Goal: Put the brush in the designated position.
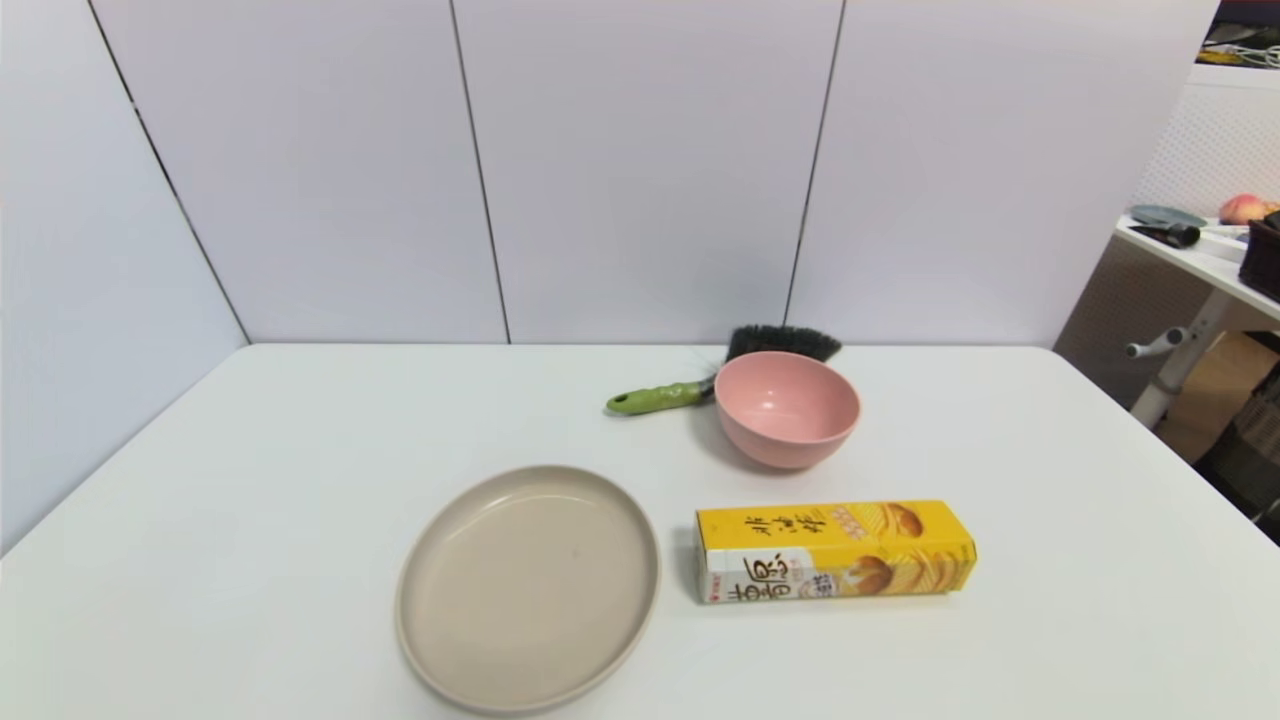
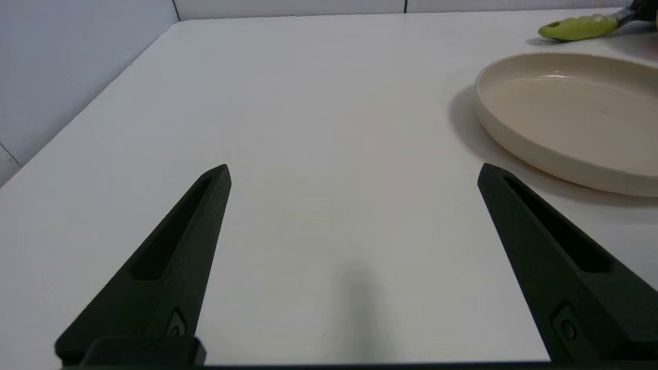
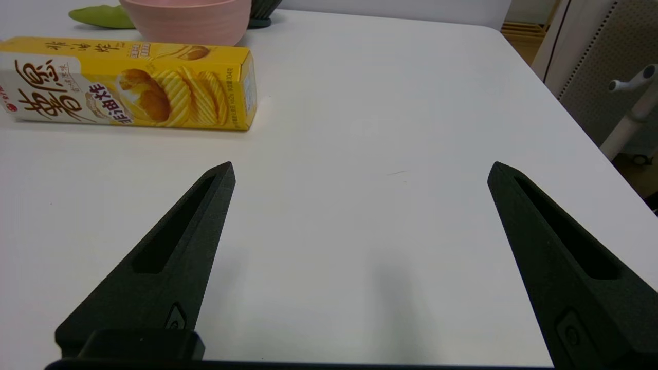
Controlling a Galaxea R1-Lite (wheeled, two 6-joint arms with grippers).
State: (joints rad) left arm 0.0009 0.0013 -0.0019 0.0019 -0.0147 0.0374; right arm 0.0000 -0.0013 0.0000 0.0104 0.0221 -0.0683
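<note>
Lying behind pink bowl (image 1: 787, 408), brush (image 1: 700, 385)

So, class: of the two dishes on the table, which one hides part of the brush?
The pink bowl: the brush lies right behind it. The beige plate sits nearer, apart.

Lime green, pink, beige and yellow on a plain white surface (image 1: 250, 480)

The brush (image 1: 700, 385) has a lime-green handle and dark grey bristles; the bowl (image 1: 787, 408) is pale pink; the plate (image 1: 528, 585) is beige — unpatterned. The box (image 1: 835, 552) is bright yellow with a white end panel, dark lettering and printed golden ridged crisps. Both end effectors — left (image 2: 354, 172), right (image 3: 362, 169) — are matte black.
</note>
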